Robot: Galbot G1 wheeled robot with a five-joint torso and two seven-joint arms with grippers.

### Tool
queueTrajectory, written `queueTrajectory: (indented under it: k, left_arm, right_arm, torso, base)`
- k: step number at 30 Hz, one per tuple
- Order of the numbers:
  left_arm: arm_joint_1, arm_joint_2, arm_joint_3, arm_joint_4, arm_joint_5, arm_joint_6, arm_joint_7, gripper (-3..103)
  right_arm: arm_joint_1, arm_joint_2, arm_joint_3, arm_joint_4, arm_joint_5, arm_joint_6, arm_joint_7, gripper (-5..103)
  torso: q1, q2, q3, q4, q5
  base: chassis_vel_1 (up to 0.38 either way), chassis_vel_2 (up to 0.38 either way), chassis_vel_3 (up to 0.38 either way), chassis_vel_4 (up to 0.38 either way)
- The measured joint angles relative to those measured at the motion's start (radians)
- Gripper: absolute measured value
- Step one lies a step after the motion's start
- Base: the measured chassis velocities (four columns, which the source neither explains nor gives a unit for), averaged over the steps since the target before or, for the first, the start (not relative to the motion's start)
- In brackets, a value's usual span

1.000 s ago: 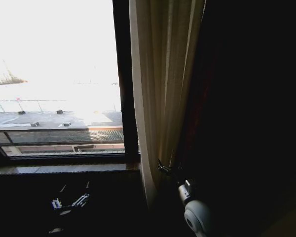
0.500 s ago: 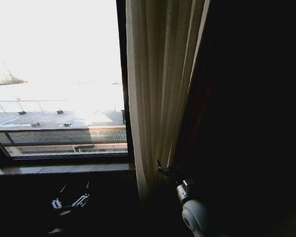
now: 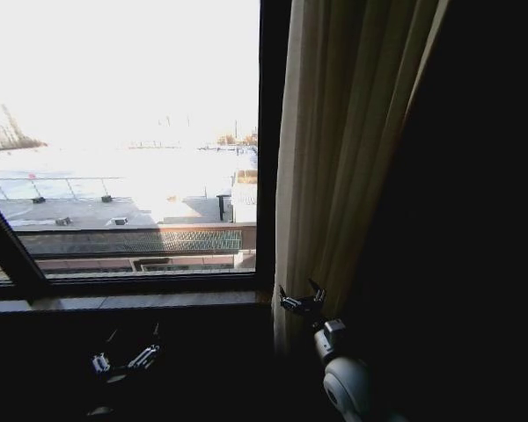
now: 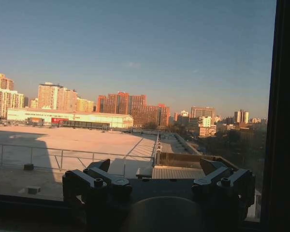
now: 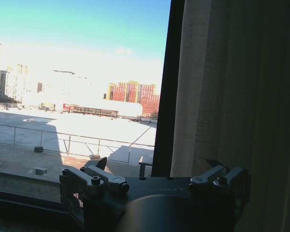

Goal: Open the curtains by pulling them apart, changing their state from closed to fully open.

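Our right gripper (image 3: 301, 301) is open, fingers spread, and the curtains (image 3: 352, 158) now hang bunched just beyond it, further aside than a second ago (more glass bared). Left gripper (image 3: 123, 360) waits low, open, well apart.

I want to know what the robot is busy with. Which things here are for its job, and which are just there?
For the job:
- the curtains, bunched at the window's right side
- right gripper, open, at the curtain's window-side edge

Just there:
- left gripper, low below the sill
- window frame
- buildings outside
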Motion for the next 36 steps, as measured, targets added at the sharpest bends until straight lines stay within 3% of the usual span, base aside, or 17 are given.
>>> queueTrajectory:
  k: [5,11,28,36]
  left_arm:
    - [-0.001,-0.001,0.002,0.005,0.004,0.000,0.000,100]
    - [-0.001,-0.001,0.003,0.006,0.005,-0.001,0.002,100]
    - [-0.001,0.001,0.006,0.014,0.006,-0.004,0.002,100]
    - [0.000,0.001,0.007,0.009,0.006,-0.005,0.002,100]
  right_arm:
    - [-0.003,0.016,0.006,-0.026,-0.053,0.027,-0.028,100]
    - [0.019,0.032,0.007,-0.040,-0.036,0.028,-0.031,100]
    - [0.019,0.036,0.015,-0.045,-0.032,0.034,-0.027,100]
    - [0.032,0.048,0.053,-0.054,-0.023,0.000,0.042,100]
  torso:
    - [0.000,0.000,0.000,-0.0002,-0.0007]
    - [0.000,0.000,0.000,-0.0003,0.0014]
    - [0.000,0.000,0.000,0.0000,0.0004]
    - [0.001,-0.001,0.001,0.0000,0.0005]
  base:
    - [0.180,0.193,-0.176,-0.244]
    - [0.014,0.003,-0.015,0.004]
    - [-0.080,0.083,0.081,-0.065]
    - [-0.128,0.098,0.130,-0.101]
